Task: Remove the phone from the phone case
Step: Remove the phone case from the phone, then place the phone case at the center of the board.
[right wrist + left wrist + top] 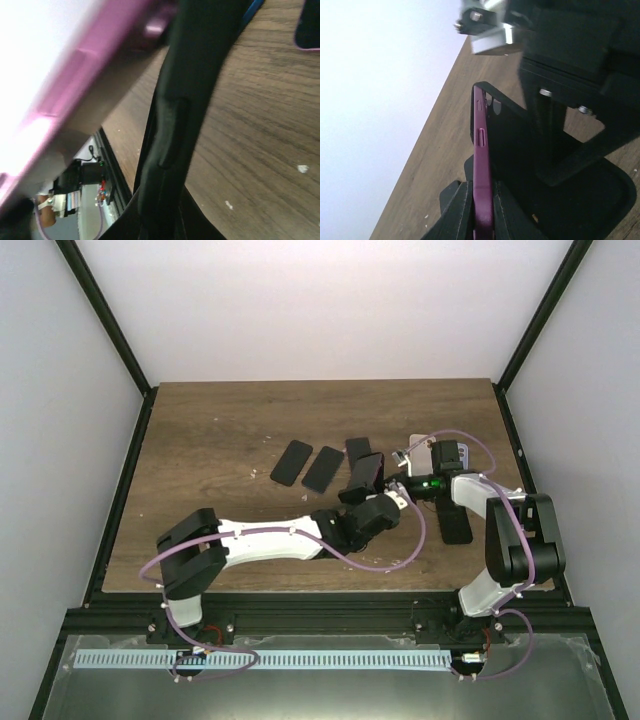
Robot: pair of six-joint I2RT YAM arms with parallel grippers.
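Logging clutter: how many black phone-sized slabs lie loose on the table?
4 slabs: two side by side left of centre, one behind the left claw, one beside the right arm. Arms may hide more.

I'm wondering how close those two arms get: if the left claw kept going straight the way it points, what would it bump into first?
Past the purple phone it grips, the left claw faces the right claw, holding the black case; that seems first in line, though depth is unclear.
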